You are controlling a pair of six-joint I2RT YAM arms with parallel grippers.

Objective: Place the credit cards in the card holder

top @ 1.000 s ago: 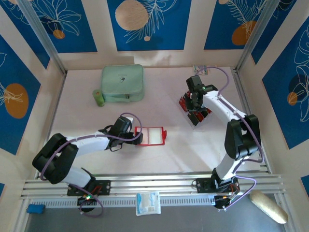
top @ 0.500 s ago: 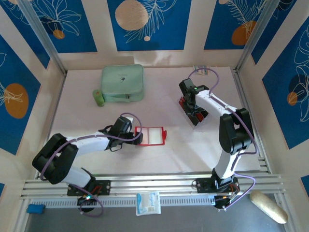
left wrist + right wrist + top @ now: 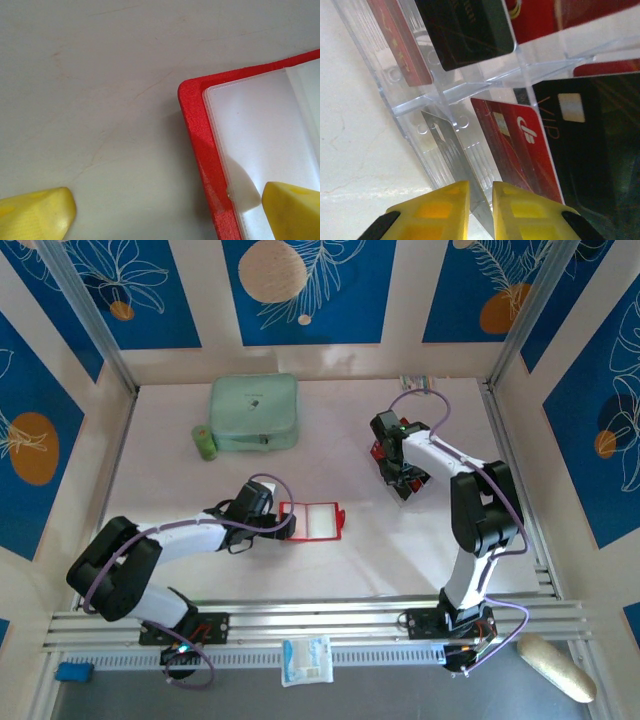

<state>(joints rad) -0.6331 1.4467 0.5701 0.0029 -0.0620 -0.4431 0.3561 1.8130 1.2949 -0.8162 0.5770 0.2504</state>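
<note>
Pale tabletop [image 3: 350, 560] bears the wide-spread left gripper [image 3: 165, 215], one yellow fingertip [image 3: 292, 210] over the open flat red card holder [image 3: 200, 150]; farther off, the right gripper [image 3: 481, 210] closes on a thin edge-on card [image 3: 451, 150] in the clear plastic stand [image 3: 410, 107], beside red-and-black credit cards [image 3: 520, 150].

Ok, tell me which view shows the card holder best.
Top external: the whole card holder lies open on the table. Left wrist gives just one red corner and clear sleeve, with a yellow finger over it. Right wrist faces the credit cards in the clear stand.
</note>
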